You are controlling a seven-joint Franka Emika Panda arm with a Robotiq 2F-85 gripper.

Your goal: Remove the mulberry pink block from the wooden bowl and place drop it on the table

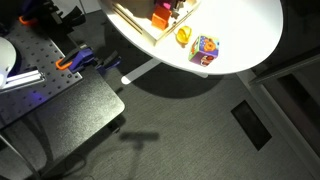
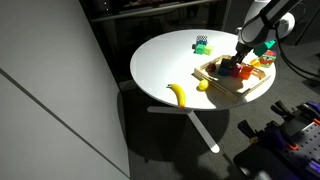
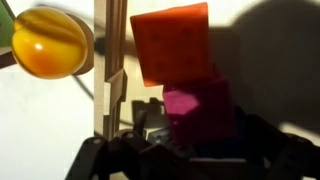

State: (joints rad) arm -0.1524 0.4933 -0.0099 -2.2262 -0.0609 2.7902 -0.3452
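Note:
In the wrist view the mulberry pink block lies in the wooden bowl, just below an orange block. My gripper is open, with its dark fingers on either side of the pink block. In an exterior view my gripper is lowered into the wooden bowl on the round white table. The pink block is visible there. In an exterior view the bowl and the table show at the top edge, and the gripper is mostly out of view.
A multicoloured cube, a banana and a yellow fruit lie on the table outside the bowl. A dark perforated bench stands beside the table. The orange block sits in the bowl.

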